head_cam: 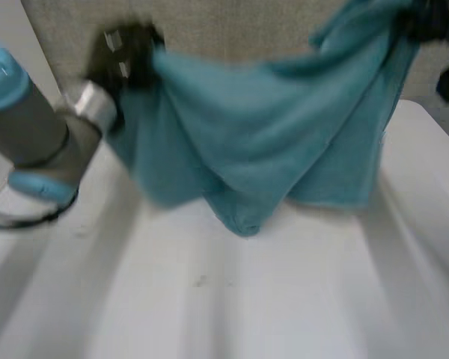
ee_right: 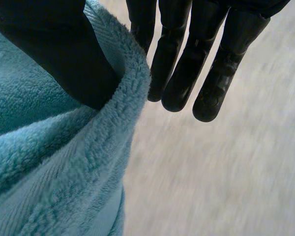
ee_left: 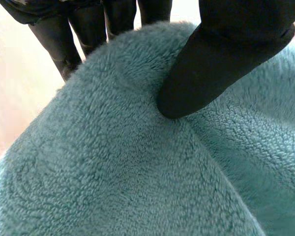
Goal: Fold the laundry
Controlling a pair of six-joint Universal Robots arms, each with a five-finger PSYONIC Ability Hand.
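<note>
Towel: You are looking at a teal towel (head_cam: 262, 134) held up above the white table (head_cam: 209, 307). It is strung between both hands and sags deeply in the middle. Its lowest fold hangs at 6 o'clock of the cloth, close over the tabletop; you cannot tell whether it touches.

Left hand: The left hand (head_cam: 123, 52) has the towel's top edge at 10 o'clock of the cloth. In the left wrist view its thumb (ee_left: 211, 69) presses into the pile. The fingers (ee_left: 88, 24) run straight down behind the fold, so the cloth is clamped between them.

Right hand: The right hand (head_cam: 426, 22) holds the opposite top end at 2 o'clock, higher than the left. In the right wrist view the thumb (ee_right: 64, 54) lies against one face of the towel's edge. The straight fingers (ee_right: 187, 64) sit close together on the other side, the nearest one tight behind the cloth, pinching that edge.

Left arm: The left arm (head_cam: 30, 127), grey with light-blue caps, reaches in from 9 o'clock.

Backdrop: A beige panel (head_cam: 224, 30) stands beyond the table at 12 o'clock.
</note>
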